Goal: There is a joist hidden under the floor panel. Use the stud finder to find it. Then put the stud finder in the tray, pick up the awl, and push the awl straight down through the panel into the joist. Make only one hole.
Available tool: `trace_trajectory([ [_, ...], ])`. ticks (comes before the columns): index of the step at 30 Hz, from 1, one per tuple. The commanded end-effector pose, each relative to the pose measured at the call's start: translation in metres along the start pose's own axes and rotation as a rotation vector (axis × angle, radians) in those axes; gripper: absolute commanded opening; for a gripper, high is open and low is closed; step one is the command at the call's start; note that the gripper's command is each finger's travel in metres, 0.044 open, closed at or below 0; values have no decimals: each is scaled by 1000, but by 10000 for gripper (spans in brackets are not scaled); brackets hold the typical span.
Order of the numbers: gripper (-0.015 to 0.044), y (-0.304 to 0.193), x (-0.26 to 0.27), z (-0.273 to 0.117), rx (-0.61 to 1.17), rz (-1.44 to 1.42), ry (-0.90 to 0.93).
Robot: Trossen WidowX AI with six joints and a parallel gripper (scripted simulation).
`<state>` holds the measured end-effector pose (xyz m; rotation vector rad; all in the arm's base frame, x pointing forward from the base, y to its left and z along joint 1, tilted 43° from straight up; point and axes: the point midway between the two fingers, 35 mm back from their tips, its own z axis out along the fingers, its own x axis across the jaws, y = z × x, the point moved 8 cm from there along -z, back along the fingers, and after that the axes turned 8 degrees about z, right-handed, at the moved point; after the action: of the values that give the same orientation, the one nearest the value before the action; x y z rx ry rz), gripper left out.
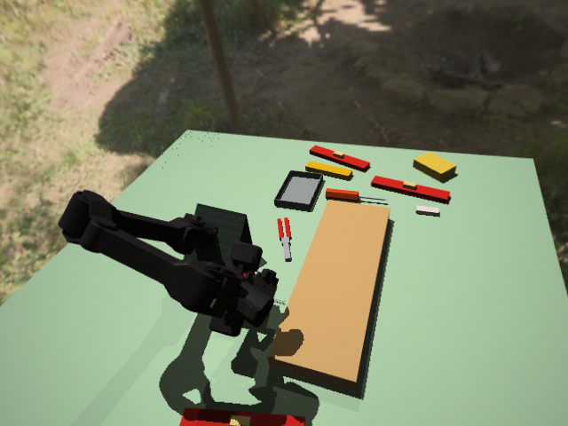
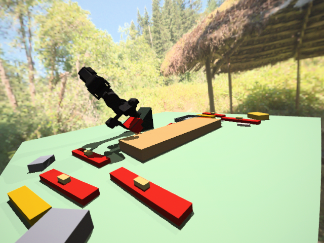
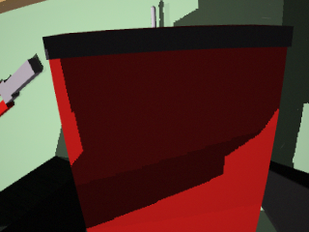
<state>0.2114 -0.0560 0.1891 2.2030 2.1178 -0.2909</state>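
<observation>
My gripper is shut on the red stud finder, which has a black band along one end. The stud finder is tilted, beside the left long edge of the tan floor panel, towards the panel's near end; the arm mostly hides it in the top view. Whether it touches the panel is unclear. The awl, with an orange handle and thin metal shaft, lies just past the panel's far end. The black-rimmed tray with a grey floor stands left of it. The joist is hidden.
Red-handled pliers lie between tray and arm. A dark block stands behind the gripper. A small metal pin lies by the panel. Red levels and yellow blocks lie around.
</observation>
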Motion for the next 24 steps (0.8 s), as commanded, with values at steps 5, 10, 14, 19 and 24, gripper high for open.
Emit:
trace_trajectory([
  [5,0,3,-5,-3,0,-12,57],
  [10,0,3,-8,-2,9,-17,92],
  [14,0,4,-11,-2,15,-20,120],
  [19,0,4,-15,-1,20,-23,155],
  [24,0,5,-19,-1,24,-26,191],
])
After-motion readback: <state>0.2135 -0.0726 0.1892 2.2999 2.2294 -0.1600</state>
